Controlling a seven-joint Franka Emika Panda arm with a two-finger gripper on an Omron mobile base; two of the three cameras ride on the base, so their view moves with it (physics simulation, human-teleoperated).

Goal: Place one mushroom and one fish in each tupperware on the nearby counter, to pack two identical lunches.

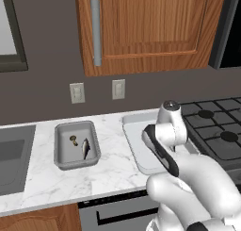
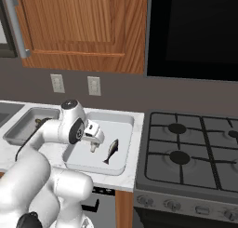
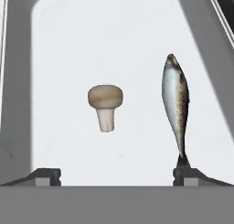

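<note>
Wide-open, empty jaws above paler shallow tub (image 2: 122, 124) on marble bench (image 1: 108, 173), mushroom (image 3: 105, 106) centred below, fish (image 3: 176, 106) lengthwise just right.

Light is even and flat across the rendered kitchen, with no visible lamp. The counter (image 1: 108, 171) reads bright white, while the wall above it stays dull grey-brown. Beside the counter, the stovetop (image 2: 195, 152) is dark without glare. In the hand view, the paler tupperware (image 3: 55, 45) floor is almost washed out, and the mushroom (image 3: 105, 105) and fish (image 3: 175, 104) on it cast hardly any shadow. Edges look slightly soft and jagged; straight lines stay undistorted.
</note>
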